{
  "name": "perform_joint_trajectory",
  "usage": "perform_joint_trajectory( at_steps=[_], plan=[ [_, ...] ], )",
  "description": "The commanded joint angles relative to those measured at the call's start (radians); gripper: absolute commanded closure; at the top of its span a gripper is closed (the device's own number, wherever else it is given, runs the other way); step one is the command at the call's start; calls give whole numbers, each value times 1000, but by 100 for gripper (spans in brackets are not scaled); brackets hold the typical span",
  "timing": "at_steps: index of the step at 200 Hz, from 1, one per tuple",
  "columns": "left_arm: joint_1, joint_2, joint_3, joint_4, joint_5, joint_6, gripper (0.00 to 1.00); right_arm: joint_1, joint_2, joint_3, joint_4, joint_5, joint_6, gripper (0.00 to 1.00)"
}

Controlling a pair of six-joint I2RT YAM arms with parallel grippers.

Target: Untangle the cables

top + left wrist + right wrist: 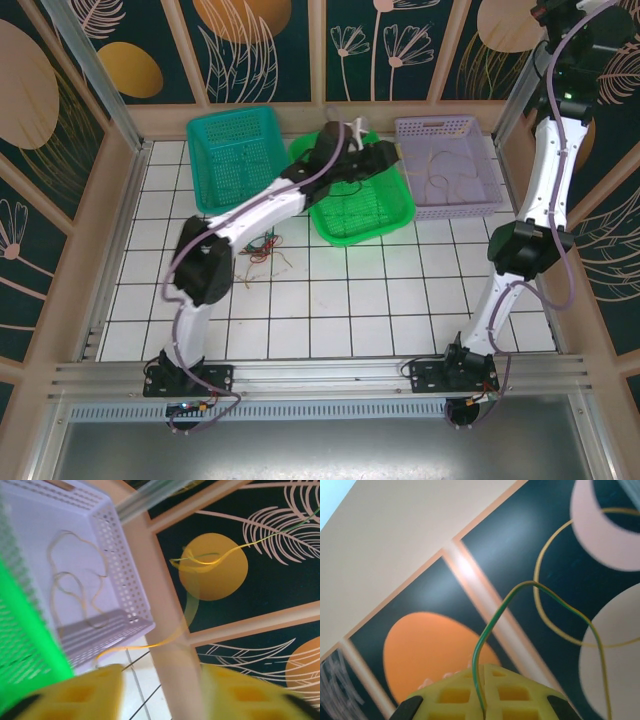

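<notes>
A small tangle of thin red, green and dark cables (262,246) lies on the white tiles beside my left arm. A tan cable (70,585) is coiled inside the lilac basket (478,195). My left gripper (388,152) hangs over the far edge of the green basket (340,225). In its wrist view the left gripper (162,692) has its yellow fingers (85,695) apart, and a loose yellow cable (200,562) curls in the air ahead of them. My right gripper (485,702) is raised high and is shut on a green-and-yellow cable (492,625) that arcs up and to the right.
A teal basket (235,150) stands at the back left, next to the green one. A wooden wall rail runs some way in front of the left fingers. The right arm (555,170) stretches up along the right wall. Low frame rails edge the tiled floor.
</notes>
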Motion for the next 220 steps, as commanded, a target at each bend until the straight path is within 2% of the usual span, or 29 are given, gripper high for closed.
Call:
perform_joint_trajectory(
  at_steps=[1, 15, 36, 80, 125, 203, 220],
  plan=[
    [-34, 132, 239, -96, 77, 14, 28, -38, 36, 62, 220, 133, 40, 100],
    [-41, 144, 269, -119, 80, 21, 22, -52, 88, 133, 275, 187, 60, 100],
    [-41, 66, 172, -121, 51, 59, 21, -66, 118, 168, 297, 215, 83, 100],
    [-24, -157, -142, -129, -45, 70, 23, -42, 92, 112, 148, 70, 32, 100],
    [12, -364, -401, -108, -130, 61, 25, 19, -6, 45, 25, 57, -125, 100],
    [16, -532, -605, -93, -182, 32, 28, 37, -136, -89, -6, 71, -175, 100],
    [16, -571, -632, -106, -217, 42, 28, 55, -196, -168, 72, 67, -183, 100]
  ],
)
